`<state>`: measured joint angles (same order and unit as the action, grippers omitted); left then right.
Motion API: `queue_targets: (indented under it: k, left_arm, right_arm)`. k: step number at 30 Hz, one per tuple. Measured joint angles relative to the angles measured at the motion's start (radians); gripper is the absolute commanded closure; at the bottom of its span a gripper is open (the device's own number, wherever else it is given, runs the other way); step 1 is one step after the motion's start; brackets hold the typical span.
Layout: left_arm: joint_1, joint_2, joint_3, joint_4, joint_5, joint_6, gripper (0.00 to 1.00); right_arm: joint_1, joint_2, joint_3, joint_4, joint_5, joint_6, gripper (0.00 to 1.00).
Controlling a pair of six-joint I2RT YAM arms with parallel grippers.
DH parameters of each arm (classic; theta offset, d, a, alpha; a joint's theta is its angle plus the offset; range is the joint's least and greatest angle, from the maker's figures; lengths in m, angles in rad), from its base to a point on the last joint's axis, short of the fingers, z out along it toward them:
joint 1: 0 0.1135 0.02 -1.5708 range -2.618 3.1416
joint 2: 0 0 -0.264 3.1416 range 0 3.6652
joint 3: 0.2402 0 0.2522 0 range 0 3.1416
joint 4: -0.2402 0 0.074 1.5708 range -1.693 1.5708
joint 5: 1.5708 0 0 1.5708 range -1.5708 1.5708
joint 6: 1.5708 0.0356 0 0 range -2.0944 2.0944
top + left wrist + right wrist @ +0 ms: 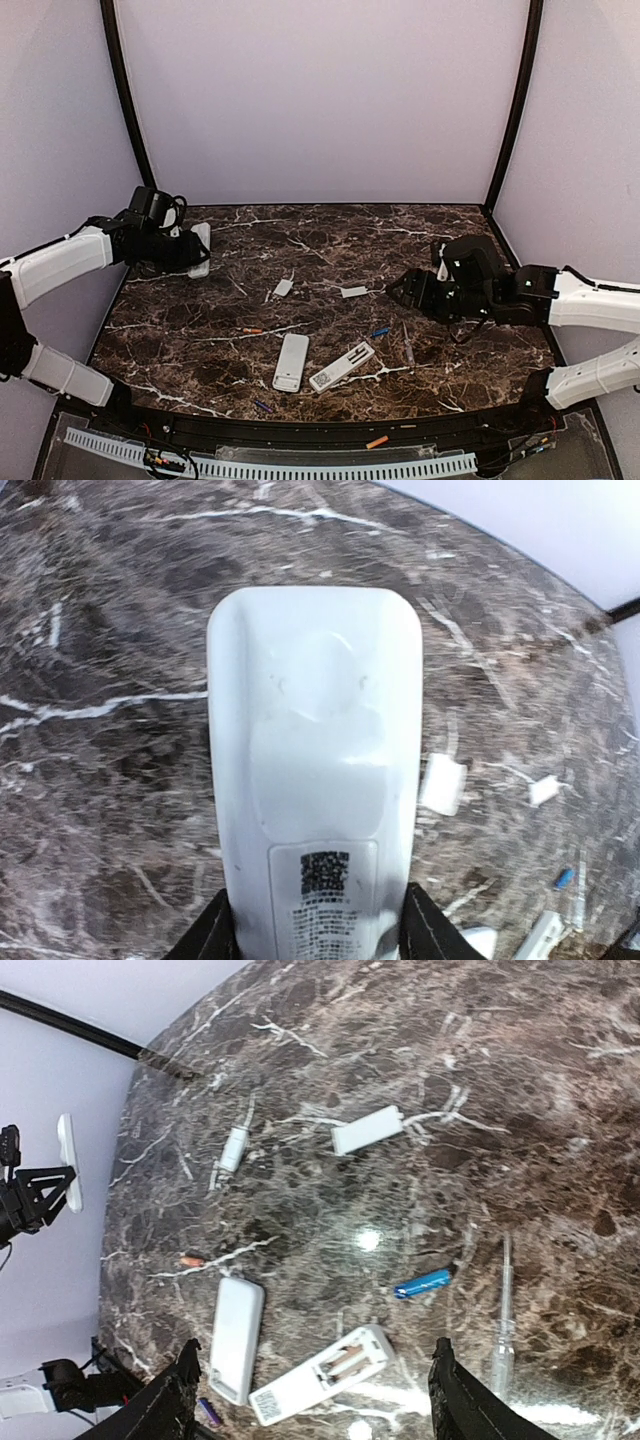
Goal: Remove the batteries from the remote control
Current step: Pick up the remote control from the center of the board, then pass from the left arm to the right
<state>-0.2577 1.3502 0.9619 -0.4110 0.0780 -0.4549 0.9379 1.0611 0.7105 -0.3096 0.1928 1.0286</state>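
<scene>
My left gripper [188, 252] is shut on a white remote [200, 248], held at the table's far left. In the left wrist view, that remote [315, 740] shows its back with a QR label, gripped between my fingers [214, 930]. My right gripper [402, 290] is open and empty above the right side. Below it lie a closed white remote [236, 1338] and an open remote [322, 1375] with two brownish slots; I cannot tell whether they hold cells. Loose batteries on the table: blue [421, 1284], orange [190, 1260], purple [210, 1412].
Two small flat white covers [283, 288] [354, 292] lie mid-table. A thin clear tool [408, 345] lies to the right of the open remote. An orange cell [377, 441] sits on the front ledge. Walls close in the left, back and right sides.
</scene>
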Motion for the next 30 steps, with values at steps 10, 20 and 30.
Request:
queue_targets:
  k: [10, 20, 30]
  left_arm:
    - [-0.374, -0.158, -0.060, 0.083, 0.089, -0.186, 0.69]
    - [-0.674, -0.082, 0.003, 0.108, 0.004, -0.279, 0.69]
    - [-0.730, -0.047, 0.056, 0.109, -0.042, -0.282, 0.69]
  right_arm:
    - [0.071, 0.199, 0.278, 0.089, -0.111, -0.048, 0.31]
    - [0.125, 0.411, 0.411, 0.169, -0.222, -0.042, 0.44]
    - [0.126, 0.476, 0.457, 0.236, -0.285, -0.021, 0.43]
